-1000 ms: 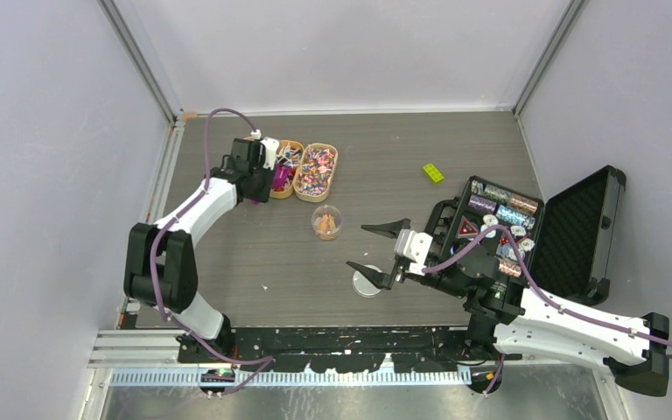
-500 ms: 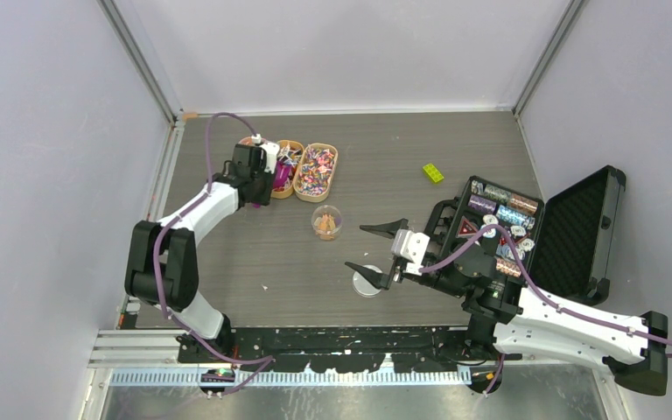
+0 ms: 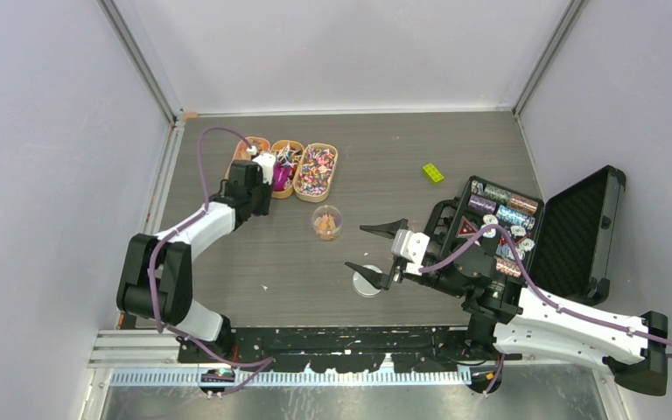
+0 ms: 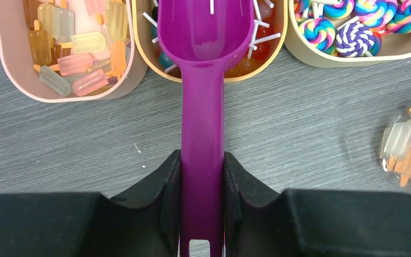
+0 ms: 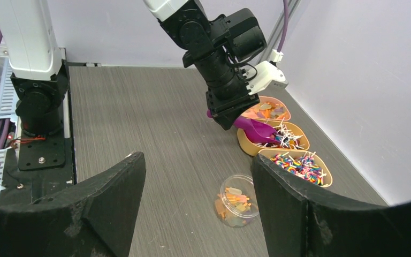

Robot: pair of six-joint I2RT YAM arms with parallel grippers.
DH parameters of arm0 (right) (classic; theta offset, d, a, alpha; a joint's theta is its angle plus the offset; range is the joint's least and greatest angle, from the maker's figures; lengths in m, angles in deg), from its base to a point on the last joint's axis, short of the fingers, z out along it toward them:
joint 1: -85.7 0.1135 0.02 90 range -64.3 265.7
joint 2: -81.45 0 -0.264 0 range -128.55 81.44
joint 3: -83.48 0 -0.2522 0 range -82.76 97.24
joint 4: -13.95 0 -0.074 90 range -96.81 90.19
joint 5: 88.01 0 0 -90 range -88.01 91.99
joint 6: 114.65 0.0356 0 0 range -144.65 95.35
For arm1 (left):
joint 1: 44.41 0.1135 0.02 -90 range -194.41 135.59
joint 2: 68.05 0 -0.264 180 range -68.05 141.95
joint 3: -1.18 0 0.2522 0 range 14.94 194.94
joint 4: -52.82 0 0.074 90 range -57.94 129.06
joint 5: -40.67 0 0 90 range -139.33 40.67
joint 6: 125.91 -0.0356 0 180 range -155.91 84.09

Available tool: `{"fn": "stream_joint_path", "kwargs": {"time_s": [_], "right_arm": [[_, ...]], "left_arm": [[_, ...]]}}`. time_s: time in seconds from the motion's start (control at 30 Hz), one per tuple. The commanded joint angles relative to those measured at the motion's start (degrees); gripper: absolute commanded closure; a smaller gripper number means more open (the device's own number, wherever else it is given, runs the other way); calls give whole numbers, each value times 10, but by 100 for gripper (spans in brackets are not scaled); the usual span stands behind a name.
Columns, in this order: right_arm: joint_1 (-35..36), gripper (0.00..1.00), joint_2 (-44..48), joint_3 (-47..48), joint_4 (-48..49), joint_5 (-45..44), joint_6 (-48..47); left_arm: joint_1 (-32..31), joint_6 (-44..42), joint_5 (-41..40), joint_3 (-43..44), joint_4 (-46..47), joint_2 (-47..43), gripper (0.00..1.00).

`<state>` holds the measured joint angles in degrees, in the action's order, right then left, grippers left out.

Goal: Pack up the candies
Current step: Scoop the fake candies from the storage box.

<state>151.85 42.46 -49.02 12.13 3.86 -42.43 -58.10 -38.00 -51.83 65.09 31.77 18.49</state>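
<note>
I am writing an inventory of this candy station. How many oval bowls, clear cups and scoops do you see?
3 oval bowls
1 clear cup
1 purple scoop
Total: 5

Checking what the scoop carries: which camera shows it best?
Left wrist: the scoop fills the centre, bowl open to view, over the middle tray. Top view shows a purple speck; right wrist shows it small, side-on.
</note>
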Motion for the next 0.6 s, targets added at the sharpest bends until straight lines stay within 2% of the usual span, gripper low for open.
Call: {"fn": "stream_joint_path", "kwargs": {"time_s": [0.0,0.23,0.57], "right_arm": [[3,23,13,-4,24,3,6],[3,23,15,-5,23,3,11],[3,23,21,-1,20,0,15]], "left_arm": [[3,-3,-10,-25,85,-41,100],[3,-6,-11,-50,118,-94,100],[3,1,1,-20,47,-164,100]]}}
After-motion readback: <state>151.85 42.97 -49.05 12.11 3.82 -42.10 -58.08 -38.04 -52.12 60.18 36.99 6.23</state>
